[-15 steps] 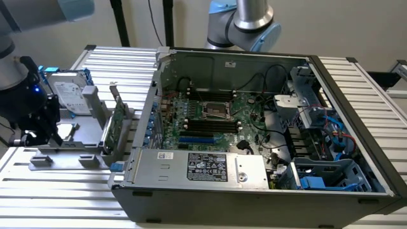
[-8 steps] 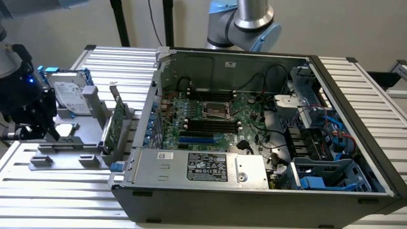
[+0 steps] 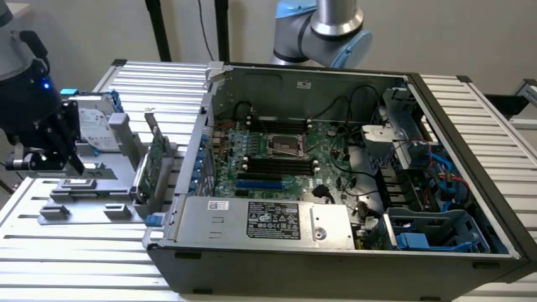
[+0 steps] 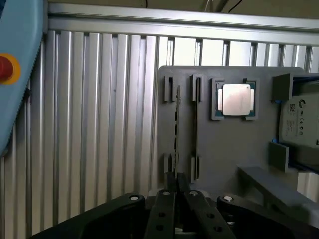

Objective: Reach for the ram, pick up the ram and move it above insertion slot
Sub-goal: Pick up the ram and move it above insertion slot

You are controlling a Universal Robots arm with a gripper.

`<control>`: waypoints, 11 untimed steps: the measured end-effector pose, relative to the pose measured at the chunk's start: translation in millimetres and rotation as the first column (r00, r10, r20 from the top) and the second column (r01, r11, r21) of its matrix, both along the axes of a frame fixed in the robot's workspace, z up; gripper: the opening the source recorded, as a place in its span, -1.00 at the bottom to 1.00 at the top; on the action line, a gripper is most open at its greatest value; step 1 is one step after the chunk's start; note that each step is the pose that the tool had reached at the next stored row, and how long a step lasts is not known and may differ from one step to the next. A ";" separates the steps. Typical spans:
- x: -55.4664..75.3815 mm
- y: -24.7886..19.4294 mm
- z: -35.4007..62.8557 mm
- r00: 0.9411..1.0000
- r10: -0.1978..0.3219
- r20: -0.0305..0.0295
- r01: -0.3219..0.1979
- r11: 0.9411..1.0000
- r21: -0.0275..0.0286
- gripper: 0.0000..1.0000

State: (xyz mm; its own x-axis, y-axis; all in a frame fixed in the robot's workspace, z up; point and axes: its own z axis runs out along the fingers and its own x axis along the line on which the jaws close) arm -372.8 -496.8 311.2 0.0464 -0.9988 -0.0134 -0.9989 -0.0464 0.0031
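Hand (image 4: 175, 178) above one ram (image 4: 177, 119) in holder (image 4: 224, 144); grip: holding a ram; one processor (image 4: 236, 98).

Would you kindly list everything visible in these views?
computer case: one, dark grey, open, on the table.
motherboard: one, green, inside the case.
power supply: one, silver, inside the case.
fixture plate: one, grey, beside the case.
ram: two, green, edge-on, one in the gripper, one in a fixture slot.
processor: one, silver, in a fixture pocket.
hard drive: one, silver, on the fixture.
upright card: one, green, on the fixture, nearest the case.
table: one, silver slats, under everything.
robot arm: one, silver-blue, behind the case.
gripper: one, black, holding a ram.
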 end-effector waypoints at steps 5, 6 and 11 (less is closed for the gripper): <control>17.4 0.0 22.9 1.000 0.000 0.000 0.000 1.000 0.001 -0.74; 21.0 0.0 27.4 1.000 0.000 0.000 0.000 1.000 0.002 -0.74; 39.0 0.0 50.0 1.000 0.001 0.000 -0.001 1.000 0.002 -0.74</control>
